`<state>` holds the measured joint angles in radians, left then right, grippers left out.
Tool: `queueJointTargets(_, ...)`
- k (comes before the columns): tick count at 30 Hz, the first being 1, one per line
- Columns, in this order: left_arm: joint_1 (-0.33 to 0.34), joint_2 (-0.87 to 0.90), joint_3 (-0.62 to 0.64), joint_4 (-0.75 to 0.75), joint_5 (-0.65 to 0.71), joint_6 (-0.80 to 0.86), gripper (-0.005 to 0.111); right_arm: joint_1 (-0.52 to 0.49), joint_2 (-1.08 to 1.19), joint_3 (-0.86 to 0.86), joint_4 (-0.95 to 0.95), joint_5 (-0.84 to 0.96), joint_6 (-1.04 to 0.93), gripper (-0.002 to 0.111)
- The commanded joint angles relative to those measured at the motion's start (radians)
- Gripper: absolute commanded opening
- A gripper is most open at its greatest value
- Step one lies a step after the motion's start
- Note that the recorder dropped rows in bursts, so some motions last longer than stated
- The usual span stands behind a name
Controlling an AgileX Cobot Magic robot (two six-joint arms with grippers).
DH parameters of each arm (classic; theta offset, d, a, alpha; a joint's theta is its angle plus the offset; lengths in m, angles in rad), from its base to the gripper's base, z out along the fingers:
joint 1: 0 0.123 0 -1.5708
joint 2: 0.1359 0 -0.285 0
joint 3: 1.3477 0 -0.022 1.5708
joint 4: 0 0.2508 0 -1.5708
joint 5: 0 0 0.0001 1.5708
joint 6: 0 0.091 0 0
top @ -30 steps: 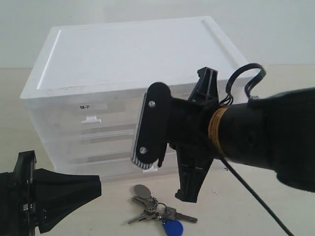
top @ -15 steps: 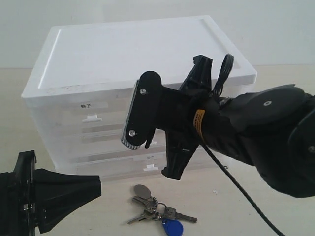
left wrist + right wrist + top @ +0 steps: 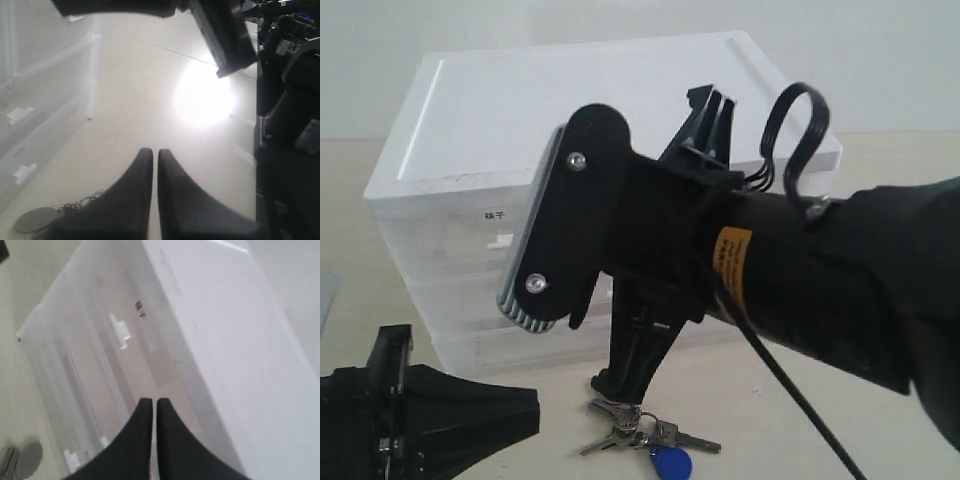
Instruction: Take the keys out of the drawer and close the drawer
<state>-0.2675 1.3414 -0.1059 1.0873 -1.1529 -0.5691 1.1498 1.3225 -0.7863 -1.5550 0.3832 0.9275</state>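
Before the white cabinet (image 3: 570,100), the right gripper (image 3: 154,402) is seen with its fingers pressed together, and nothing is gripped. The drawer (image 3: 187,405) just beyond them appears flush with the cabinet face. The left gripper (image 3: 155,152), likewise closed and empty, is seen low beside the keys (image 3: 640,432), which are laid on open tabletop (image 3: 345,200) near the cabinet's lower edge.

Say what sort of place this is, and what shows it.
Probably a robot test bench: a left gripper and a right gripper on black arms over a plain beige table, with a white drawer unit and keys set out like props.
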Motion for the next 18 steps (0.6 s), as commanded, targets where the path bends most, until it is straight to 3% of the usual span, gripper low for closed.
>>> queueJointTargets(1, -0.193, 0.013, -0.094, 0.012, 0.267, -0.112, 0.005, 0.06, -0.097, -0.005, 0.005, 0.114, 0.008, 0.0)
queueJointTargets(2, -0.303, 0.04, -0.127, -0.047, 0.396, -0.11, 0.005, 0.071, -0.132, -0.005, 0.005, 0.122, 0.008, 0.0)
queueJointTargets(4, -0.423, 0.099, -0.181, -0.125, 0.555, -0.076, 0.005, 0.081, -0.18, -0.005, 0.005, 0.135, 0.021, 0.0)
queueJointTargets(8, -0.55, 0.26, -0.286, -0.186, 0.736, -0.074, 0.005, 0.081, -0.283, -0.005, 0.005, 0.156, 0.087, 0.0)
queueJointTargets(12, -0.571, 0.367, -0.378, -0.196, 0.746, -0.078, 0.005, 0.081, -0.374, -0.005, 0.005, 0.124, 0.141, 0.0)
queueJointTargets(17, -0.571, 0.422, -0.498, -0.197, 0.996, -0.128, 0.005, 0.081, -0.434, -0.005, 0.005, 0.113, 0.149, 0.0)
queueJointTargets(18, -0.571, 0.428, -0.501, -0.197, 0.994, -0.127, 0.005, 0.081, -0.444, -0.005, 0.005, 0.107, 0.158, 0.0)
